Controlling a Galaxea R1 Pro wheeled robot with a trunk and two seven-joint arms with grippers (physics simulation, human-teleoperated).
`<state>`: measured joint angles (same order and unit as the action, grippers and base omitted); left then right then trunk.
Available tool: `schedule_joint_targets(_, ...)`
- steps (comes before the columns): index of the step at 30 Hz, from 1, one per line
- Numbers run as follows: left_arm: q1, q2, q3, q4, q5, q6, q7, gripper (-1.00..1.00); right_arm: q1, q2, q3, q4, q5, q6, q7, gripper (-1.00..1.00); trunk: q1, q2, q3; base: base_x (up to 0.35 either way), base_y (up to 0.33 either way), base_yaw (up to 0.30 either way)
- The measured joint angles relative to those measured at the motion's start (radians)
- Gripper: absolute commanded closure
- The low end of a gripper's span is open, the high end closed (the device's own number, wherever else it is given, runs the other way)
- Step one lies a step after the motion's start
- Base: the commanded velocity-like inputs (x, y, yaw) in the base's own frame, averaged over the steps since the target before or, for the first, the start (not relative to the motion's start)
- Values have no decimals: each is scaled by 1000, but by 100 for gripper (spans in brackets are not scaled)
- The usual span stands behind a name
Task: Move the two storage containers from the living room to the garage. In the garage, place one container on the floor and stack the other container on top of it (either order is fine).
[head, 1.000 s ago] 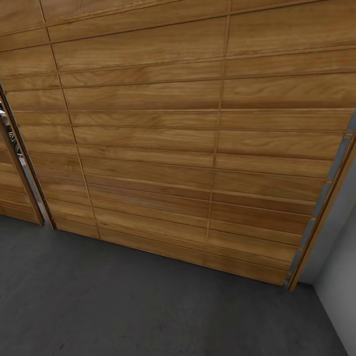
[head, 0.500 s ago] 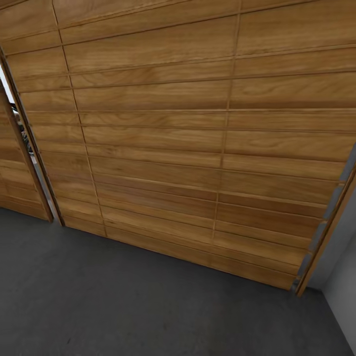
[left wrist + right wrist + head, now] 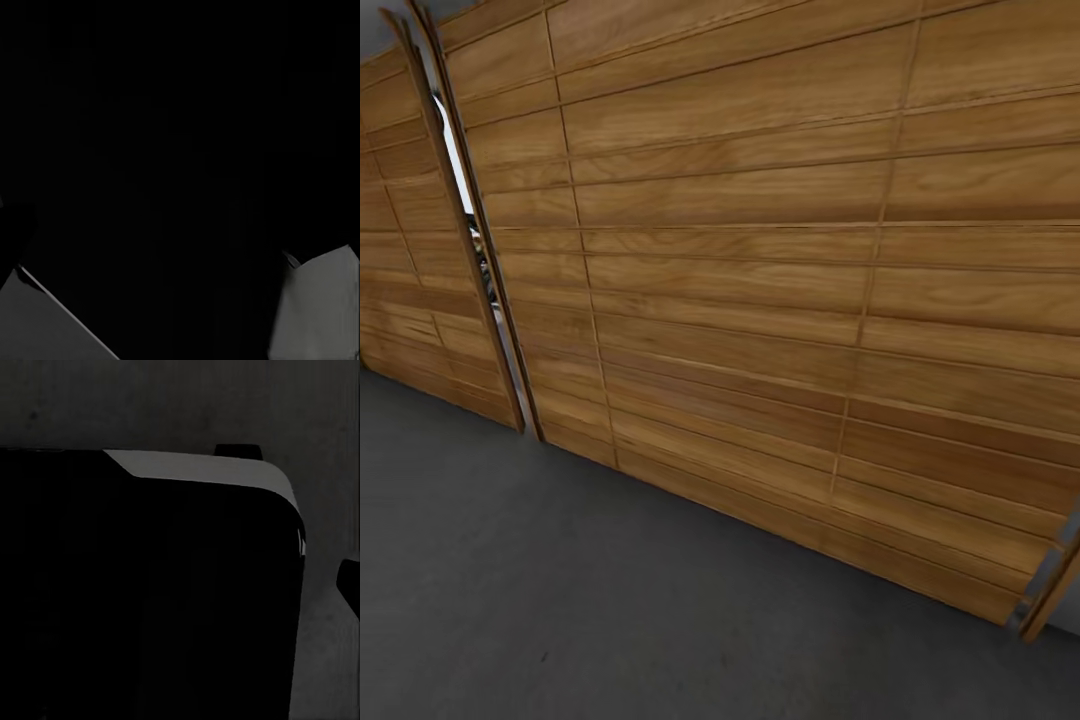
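From the head view we face a wide door of horizontal brown wooden slats (image 3: 780, 290), running at a slant from upper left to lower right. A narrow upright gap (image 3: 470, 215) with a metal edge splits it from a second slatted panel (image 3: 410, 290) at far left, and bright light shows through the gap. Below the door lies the dark grey concrete floor (image 3: 580, 590) of the garage, an open stretch reaching up to the door's bottom edge. At lower right a metal-trimmed door frame (image 3: 1050, 585) closes the door's end.

The left wrist view is almost wholly black, with two grey patches of floor (image 3: 319, 311) at its corners. The right wrist view shows a large black rounded body with a pale grey rim (image 3: 202, 469) over speckled dark floor (image 3: 180, 405).

We cannot make out either gripper's fingers in these pictures, so we cannot tell how far either is open or whether it has hold of anything. Where the two storage containers are we cannot tell.
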<state>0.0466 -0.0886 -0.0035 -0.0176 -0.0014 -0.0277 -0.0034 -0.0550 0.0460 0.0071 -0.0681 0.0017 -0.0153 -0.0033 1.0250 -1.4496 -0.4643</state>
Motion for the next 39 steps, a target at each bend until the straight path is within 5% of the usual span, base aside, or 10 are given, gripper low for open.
schedule_joint_targets(3, 0, 0, 0, -15, 0, 0, 0, -100, 0, 0, 0, -4, 0, 0, -1, -100, 0, 0, 1, 0, 0, 291)
schedule_joint_targets(7, 0, 6, -1, -143, -1, 7, 1, -100, 0, 0, 0, -15, 8, -10, -1, -100, 0, 0, 3, 0, 0, 291)
schedule_joint_targets(10, -2, 7, -1, -482, -3, 85, 8, -100, -2, 0, 0, -102, 26, -68, -1, -100, 0, 0, 4, 0, 0, 291)
schedule_joint_targets(11, -2, 8, -1, -538, -3, 101, 10, -100, -5, -1, 0, -158, 50, -73, -1, -100, 0, 0, 4, 0, 0, 291)
schedule_joint_targets(19, -1, 15, 36, -484, -2, -72, 9, -100, -6, -8, 0, -193, 61, -88, 0, -100, 0, 0, 8, 0, 0, 291)
schedule_joint_targets(25, -1, 18, 59, -442, -2, -164, 10, -100, -6, -51, -3, -192, 61, -164, 0, -100, 0, 0, 11, 0, 0, 291)
schedule_joint_targets(39, -1, 19, 67, -429, -4, -191, 10, -100, -6, -63, 2, -190, 63, -176, 1, -100, 0, 0, 16, 0, 0, 291)
